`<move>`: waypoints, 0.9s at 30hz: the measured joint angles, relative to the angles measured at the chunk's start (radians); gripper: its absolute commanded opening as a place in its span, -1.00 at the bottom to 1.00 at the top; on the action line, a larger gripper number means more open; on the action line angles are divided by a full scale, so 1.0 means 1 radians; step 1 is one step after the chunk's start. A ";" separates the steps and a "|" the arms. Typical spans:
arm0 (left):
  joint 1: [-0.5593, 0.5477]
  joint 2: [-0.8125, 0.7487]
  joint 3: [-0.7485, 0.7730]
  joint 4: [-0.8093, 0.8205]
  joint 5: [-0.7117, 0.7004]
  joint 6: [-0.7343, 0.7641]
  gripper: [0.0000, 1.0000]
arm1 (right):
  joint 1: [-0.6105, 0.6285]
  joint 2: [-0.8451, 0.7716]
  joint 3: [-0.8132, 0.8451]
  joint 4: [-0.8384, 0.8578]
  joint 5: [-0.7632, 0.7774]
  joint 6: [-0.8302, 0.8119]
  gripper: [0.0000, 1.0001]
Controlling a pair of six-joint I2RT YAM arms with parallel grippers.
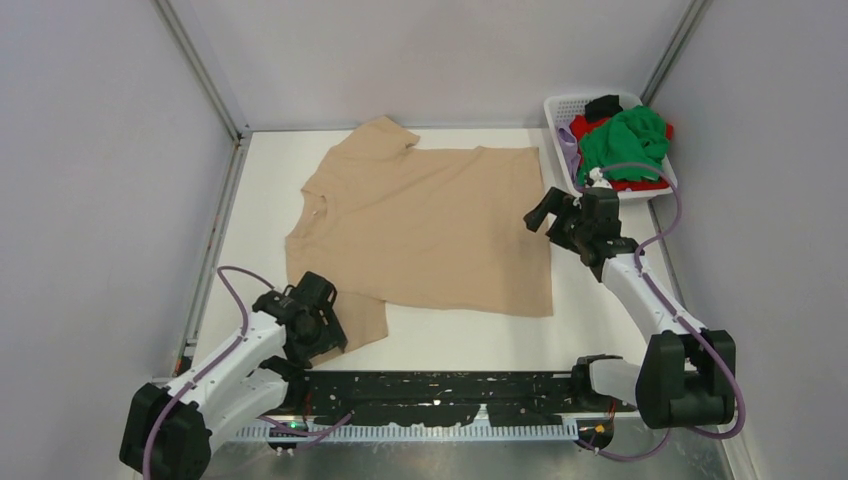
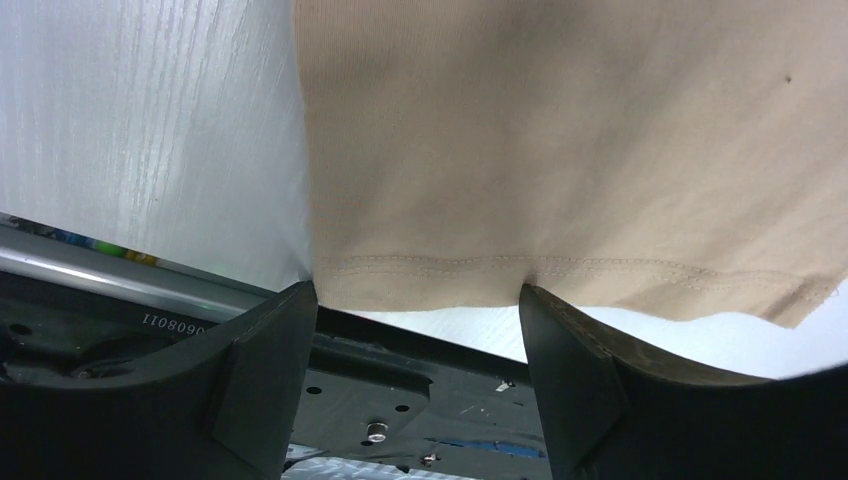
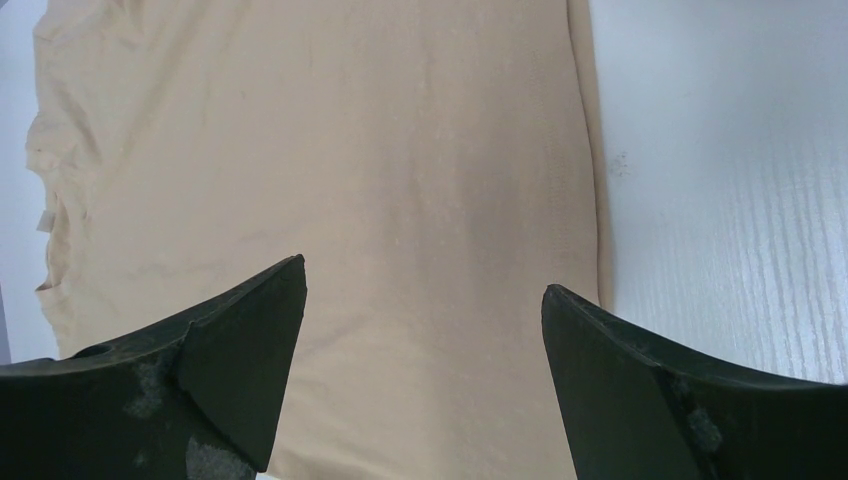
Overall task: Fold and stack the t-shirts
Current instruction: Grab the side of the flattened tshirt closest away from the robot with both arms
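Left gripper (image 2: pixel 418 330) and right gripper (image 3: pixel 425 330), jaws apart, flank the unfolded beige t-shirt (image 1: pixel 430 220) mid-bench; other t-shirts (image 1: pixel 625 145) wait in the far-right-corner basket (image 1: pixel 558 104).

Soft, even light from overhead fills the top view. The white tabletop (image 1: pixel 262 200) is bright without glare, the beige t-shirt (image 1: pixel 430 220) is evenly lit, and only faint, blurred shadows lie under the arms. The frame posts lean outward toward the corners, a mild wide-angle stretch. In the left wrist view the hem stitching is sharp, the left fingers (image 2: pixel 262 385) are dark and slightly soft, and the tabletop below the hem washes out to near white. In the right wrist view the right fingers (image 3: pixel 235 375) are near-black, a gentle darker band shades the cloth, and the tabletop grain is crisp.
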 measured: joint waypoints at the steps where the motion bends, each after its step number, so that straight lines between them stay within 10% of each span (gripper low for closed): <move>1: 0.000 0.013 0.000 0.010 -0.007 -0.004 0.48 | 0.000 0.002 0.000 0.000 -0.003 0.000 0.91; 8: 0.000 0.039 0.002 0.034 -0.032 -0.007 0.06 | -0.007 0.002 0.000 -0.005 -0.003 -0.004 0.91; 16: 0.000 0.038 0.002 0.097 -0.040 0.000 -1.00 | -0.024 -0.015 0.000 -0.071 0.032 -0.008 0.93; 27: 0.000 0.044 0.008 0.120 0.004 0.031 -1.00 | -0.026 -0.167 -0.039 -0.366 0.092 0.028 0.99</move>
